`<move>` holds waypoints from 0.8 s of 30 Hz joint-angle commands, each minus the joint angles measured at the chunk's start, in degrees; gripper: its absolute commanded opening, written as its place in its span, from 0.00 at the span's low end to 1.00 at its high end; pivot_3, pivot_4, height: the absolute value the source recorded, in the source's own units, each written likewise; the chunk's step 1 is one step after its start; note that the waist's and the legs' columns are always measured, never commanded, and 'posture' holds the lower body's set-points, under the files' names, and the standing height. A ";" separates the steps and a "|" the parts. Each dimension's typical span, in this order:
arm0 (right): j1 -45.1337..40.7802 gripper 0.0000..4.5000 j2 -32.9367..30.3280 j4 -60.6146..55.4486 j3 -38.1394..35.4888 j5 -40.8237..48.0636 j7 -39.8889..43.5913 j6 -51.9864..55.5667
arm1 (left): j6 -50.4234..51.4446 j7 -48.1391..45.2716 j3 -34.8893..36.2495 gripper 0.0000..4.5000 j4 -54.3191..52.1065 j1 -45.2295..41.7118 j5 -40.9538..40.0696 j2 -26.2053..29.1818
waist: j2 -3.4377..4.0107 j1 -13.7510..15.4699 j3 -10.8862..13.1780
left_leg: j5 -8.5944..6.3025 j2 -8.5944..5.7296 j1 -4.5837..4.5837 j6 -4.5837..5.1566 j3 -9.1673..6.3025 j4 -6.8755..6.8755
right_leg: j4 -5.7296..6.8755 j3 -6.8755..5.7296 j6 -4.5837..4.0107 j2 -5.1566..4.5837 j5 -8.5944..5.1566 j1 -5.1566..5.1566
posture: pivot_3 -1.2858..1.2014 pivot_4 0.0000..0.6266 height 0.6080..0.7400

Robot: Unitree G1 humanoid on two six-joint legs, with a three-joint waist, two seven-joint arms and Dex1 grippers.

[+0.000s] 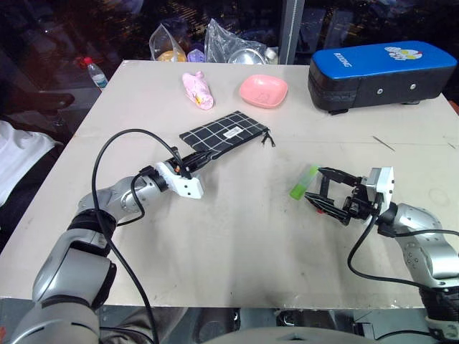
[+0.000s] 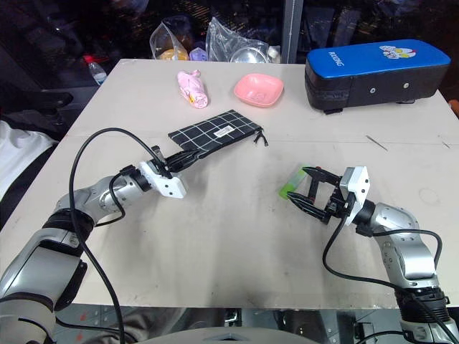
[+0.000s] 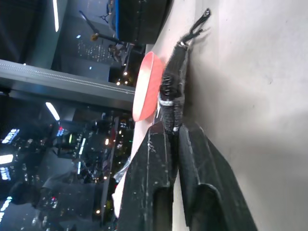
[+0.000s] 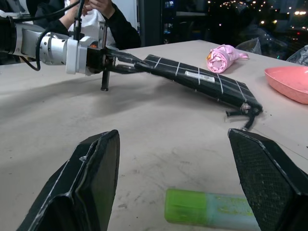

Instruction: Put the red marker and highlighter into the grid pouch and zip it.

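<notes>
Grid pouch (image 1: 224,135) lies flat mid-surface, zipper pull (image 1: 268,139) trailing off its right end. Near corner raised slightly off the surface (image 1: 237,244), pinched by the left end effector (image 1: 192,162), fingers pressed together on the fabric edge. Left wrist view confirms: both fingers clamp the pouch rim edge-on.

Highlighter (image 1: 303,181) lies on the surface well right of the pouch, just ahead of the right end effector (image 1: 320,190). That one stands spread wide, fingers either side of the green stick, not touching it. Red marker not identifiable.

Beyond: pink dish (image 1: 263,91) and pink bundle (image 1: 198,90) past the pouch; blue-and-black case (image 1: 382,74) far right; plastic bags (image 1: 215,44) at the far edge. A person sits beyond the surface, seen in the right wrist view.

Risks, as judged:
- Pinch holds only a thin fabric edge; any tug may let it slip.
- Whether the pouch mouth is open cannot be told; if shut, insertion stalls.
- Highlighter is flat and low; closing fingers could skate over or flick it away.
</notes>
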 commanded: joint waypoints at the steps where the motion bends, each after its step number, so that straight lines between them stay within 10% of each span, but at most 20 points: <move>1: -0.12 0.80 0.09 -1.74 -2.09 0.84 -0.32 -1.31 | 0.10 -3.43 2.48 0.03 -0.36 -1.02 -7.26 -0.85 | 0.00 0.02 0.00 | 0.00 0.00 0.00 0.00 -0.02 0.01 | 0.03 -0.01 0.00 0.00 0.00 0.00 | 0.52 0.24 1.00; 11: -3.14 0.80 3.06 -2.85 0.07 -2.29 -8.38 1.22 | 20.06 -26.12 10.23 0.03 -25.81 9.10 -40.15 -6.65 | 0.01 -0.43 0.00 | 0.02 0.06 0.04 -0.03 -0.04 0.03 | 0.12 0.02 0.00 0.03 0.00 -0.01 | 0.52 0.24 1.00; 24: -19.40 0.80 6.95 1.43 3.44 -14.07 -28.86 16.15 | 55.83 -29.31 13.61 0.03 -61.82 26.00 -52.34 -15.01 | 0.05 -0.86 -0.01 | 0.06 0.06 0.08 -0.11 -0.41 0.05 | 0.17 0.19 -0.01 0.12 0.00 0.00 | 0.52 0.24 1.00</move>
